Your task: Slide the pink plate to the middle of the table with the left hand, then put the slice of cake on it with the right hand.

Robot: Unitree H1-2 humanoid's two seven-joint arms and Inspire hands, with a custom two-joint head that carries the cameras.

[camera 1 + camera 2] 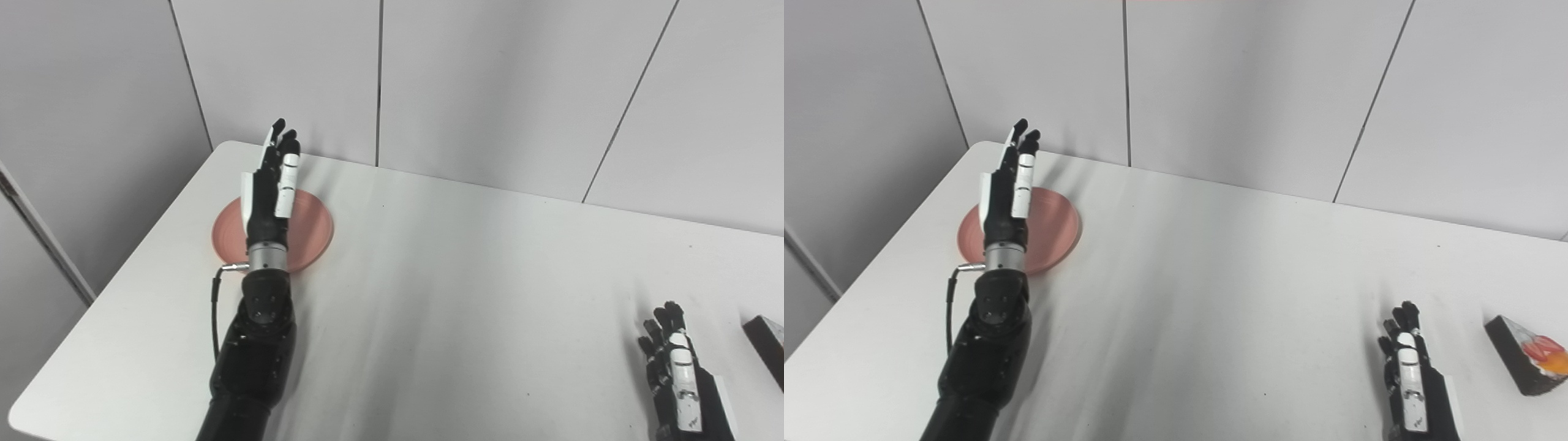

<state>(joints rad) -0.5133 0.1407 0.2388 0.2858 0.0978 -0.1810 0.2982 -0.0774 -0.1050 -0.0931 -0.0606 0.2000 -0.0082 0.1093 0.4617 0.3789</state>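
Left robot hand (271, 196), open and flat, hovers over the pink plate (312, 229) near the counter's (465, 294) far-left corner, ready to slide it; right robot hand (1412, 373) waits open beside the cake slice (1528, 361).

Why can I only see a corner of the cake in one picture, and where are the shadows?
Left eye view: the cake is cut off by the picture's right edge. Right eye view: it shows whole. Both are sharp, with soft, even light; a faint shadow lies on the table right of the left hand.
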